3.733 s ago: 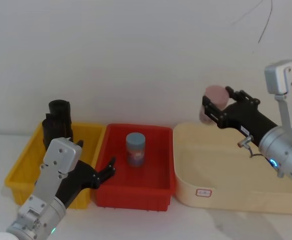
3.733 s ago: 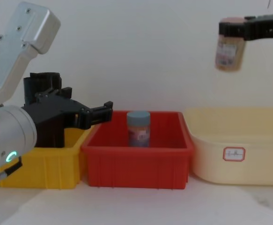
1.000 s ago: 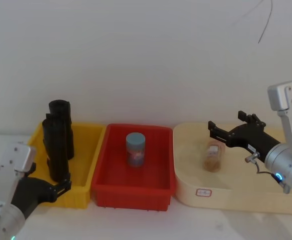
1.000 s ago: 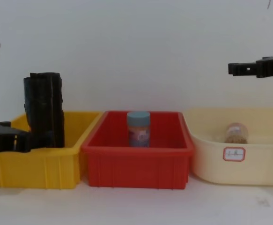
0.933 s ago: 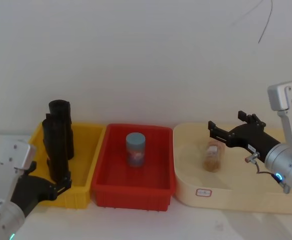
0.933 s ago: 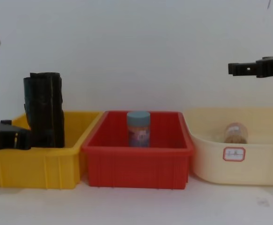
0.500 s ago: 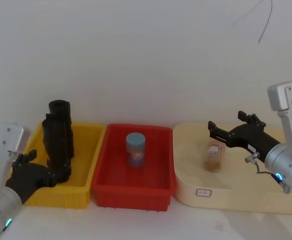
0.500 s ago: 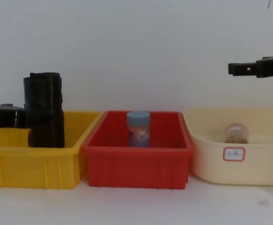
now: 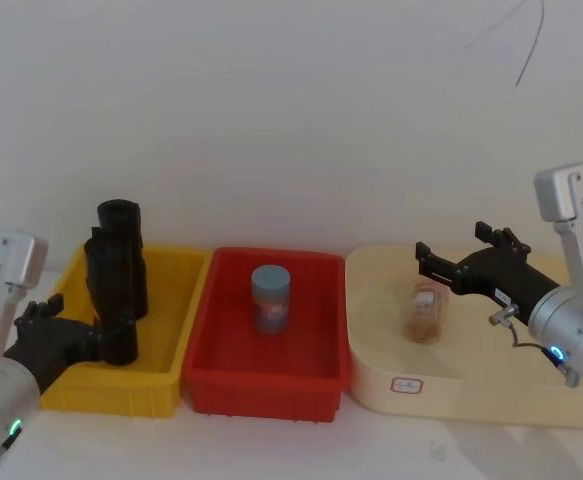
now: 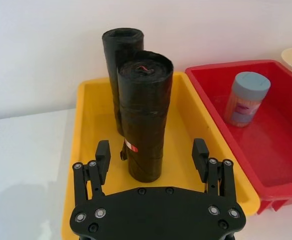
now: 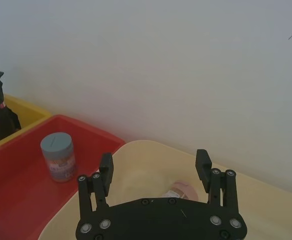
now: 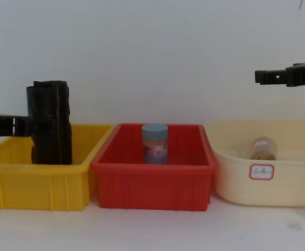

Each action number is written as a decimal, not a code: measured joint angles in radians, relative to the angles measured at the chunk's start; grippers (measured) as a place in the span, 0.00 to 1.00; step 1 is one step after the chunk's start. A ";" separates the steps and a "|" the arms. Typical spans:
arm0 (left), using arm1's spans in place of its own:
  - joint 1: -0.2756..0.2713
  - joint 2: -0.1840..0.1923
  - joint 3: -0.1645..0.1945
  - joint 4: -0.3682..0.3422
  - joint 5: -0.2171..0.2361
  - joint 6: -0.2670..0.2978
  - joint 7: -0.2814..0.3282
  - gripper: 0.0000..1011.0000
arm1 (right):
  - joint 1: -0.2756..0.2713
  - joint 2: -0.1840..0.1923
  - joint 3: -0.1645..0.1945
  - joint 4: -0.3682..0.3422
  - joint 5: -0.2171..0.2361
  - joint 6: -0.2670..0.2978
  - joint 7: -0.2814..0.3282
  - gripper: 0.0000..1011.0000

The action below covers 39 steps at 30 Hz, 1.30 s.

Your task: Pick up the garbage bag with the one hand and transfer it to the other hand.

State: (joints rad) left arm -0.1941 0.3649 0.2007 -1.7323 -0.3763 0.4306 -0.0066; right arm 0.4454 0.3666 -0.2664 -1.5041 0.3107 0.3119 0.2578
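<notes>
Change: The left pincer [image 10: 152,149] was low in front of the yellow bin [image 9: 131,392] a second ago. It has since risen and swung round to the bin's left side.
Left pincer: Its fingers are spread, one on each side of the garbage bag [image 10: 144,115]. In the left wrist view neither finger seems to press the roll yet.
Meaning: The approach is still going on. Closing on the roll is probably the next step, with the lift and handover still to come.
Bag place: It stands on the floor of the yellow bin at the left of the scene, just nearer than the other black roll [image 10: 121,42].
Bag axis: The long axis is vertical and the roll is upright. Its rolled end faces up, and a small label sits low on the side towards the pincer.
Right pincer [image 11: 154,161]: It has not moved in the last second and is above the cream tub [image 9: 471,390] at the right. It is open and empty, and a jar [image 9: 426,312] lies in the tub below it.
</notes>
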 joint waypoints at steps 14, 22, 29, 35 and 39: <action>-0.049 -0.039 0.011 0.063 0.021 0.034 0.028 0.99 | 0.000 0.000 0.000 0.000 0.000 0.000 0.000 0.99; -0.083 -0.057 0.021 0.113 0.035 0.040 0.030 0.99 | 0.000 0.000 0.000 0.000 0.000 0.000 0.000 0.99; -0.116 -0.070 0.030 0.162 0.047 0.042 0.028 0.99 | 0.000 0.000 0.000 0.000 0.000 0.000 0.000 0.99; -0.144 -0.079 0.037 0.203 0.058 0.041 0.021 0.99 | 0.000 0.000 0.000 0.000 0.000 0.000 0.000 0.99; -0.164 -0.085 0.043 0.230 0.063 0.037 0.010 0.99 | 0.000 0.000 0.000 0.000 0.000 0.000 0.000 0.99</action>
State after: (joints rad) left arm -0.3581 0.2802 0.2439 -1.5021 -0.3130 0.4678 0.0035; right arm 0.4454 0.3666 -0.2665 -1.5041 0.3107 0.3119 0.2576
